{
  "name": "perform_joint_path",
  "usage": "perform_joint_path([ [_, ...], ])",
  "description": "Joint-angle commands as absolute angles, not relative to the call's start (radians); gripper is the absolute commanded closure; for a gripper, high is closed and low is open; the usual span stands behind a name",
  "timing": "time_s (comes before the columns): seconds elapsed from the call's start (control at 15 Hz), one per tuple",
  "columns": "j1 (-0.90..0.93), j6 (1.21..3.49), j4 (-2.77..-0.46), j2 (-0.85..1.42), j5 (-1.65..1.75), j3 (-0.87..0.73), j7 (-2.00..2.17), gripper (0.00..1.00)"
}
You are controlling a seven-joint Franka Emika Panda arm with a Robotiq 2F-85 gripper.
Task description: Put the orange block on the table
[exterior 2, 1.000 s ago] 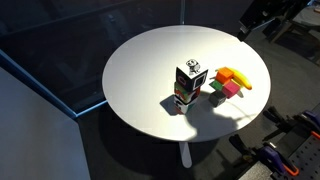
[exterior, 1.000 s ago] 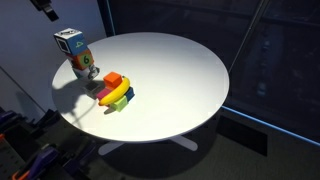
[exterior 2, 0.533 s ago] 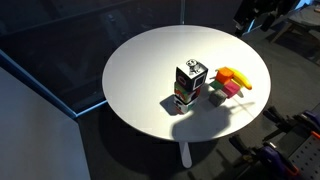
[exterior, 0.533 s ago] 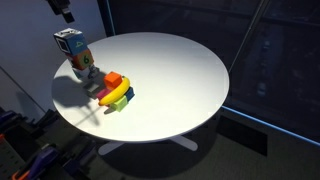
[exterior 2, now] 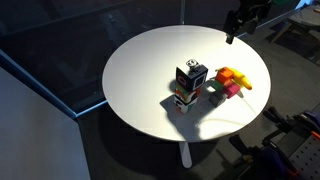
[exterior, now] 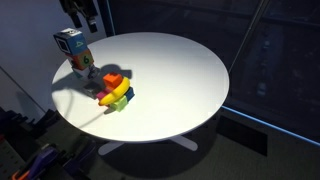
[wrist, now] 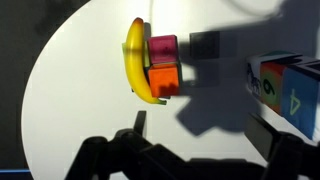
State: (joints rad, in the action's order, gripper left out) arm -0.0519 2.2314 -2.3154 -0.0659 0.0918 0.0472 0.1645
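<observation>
White laminate-look counter (exterior: 170,80), round, on a pedestal base; seen in both ext. views (exterior 2: 150,60) and as a pale curved field in wrist view (wrist: 80,70). Dark floor and glass panels around it.

Robot arm w/ hand (exterior: 82,14): dark, up in the air beyond the counter's edge near the stack of printed blocks; in an ext. view (exterior 2: 240,20) also clear of the counter, well apart from the toys. Wrist view shows the hand (wrist: 190,150) as two dark finger silhouettes spread wide, nothing btwn them.

Stack of toy blocks (exterior: 74,52): tall, printed blue-white, upright near the counter edge (exterior 2: 190,84); at the right margin in wrist view (wrist: 285,90), near the toy cluster but not touching it.

Banana-shaped piece (exterior: 118,96): yellow, curved, along one side of the cluster (exterior 2: 240,77) (wrist: 138,60).

Orange block (exterior: 113,80) (exterior 2: 224,72): small cube, sits high in the cluster, touching the banana piece and just beside the magenta block (wrist: 165,78). What lies under it: cannot tell.

Magenta block (wrist: 163,48): same approx. size, also against the banana piece (exterior: 104,95).
</observation>
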Motion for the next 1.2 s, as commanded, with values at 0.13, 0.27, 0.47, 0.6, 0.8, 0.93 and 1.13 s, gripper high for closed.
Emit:
perform_joint_path([
  [0.13,-0.046,2.22,-2.209,0.062,0.135,0.007,0.02,0.0],
  [0.27,-0.047,2.238,-2.195,0.092,0.134,-0.003,-0.027,0.0],
  [0.47,-0.049,2.281,-2.194,0.126,0.115,-0.013,-0.079,0.0],
  [0.6,-0.05,2.312,-2.201,0.143,0.106,-0.015,-0.1,0.0],
  [0.8,-0.049,2.375,-2.212,0.164,0.093,-0.016,-0.083,0.0],
  [0.93,-0.049,2.396,-2.213,0.177,0.067,-0.013,-0.067,0.0],
  [1.13,-0.051,2.402,-2.217,0.19,0.029,-0.012,-0.063,0.0],
])
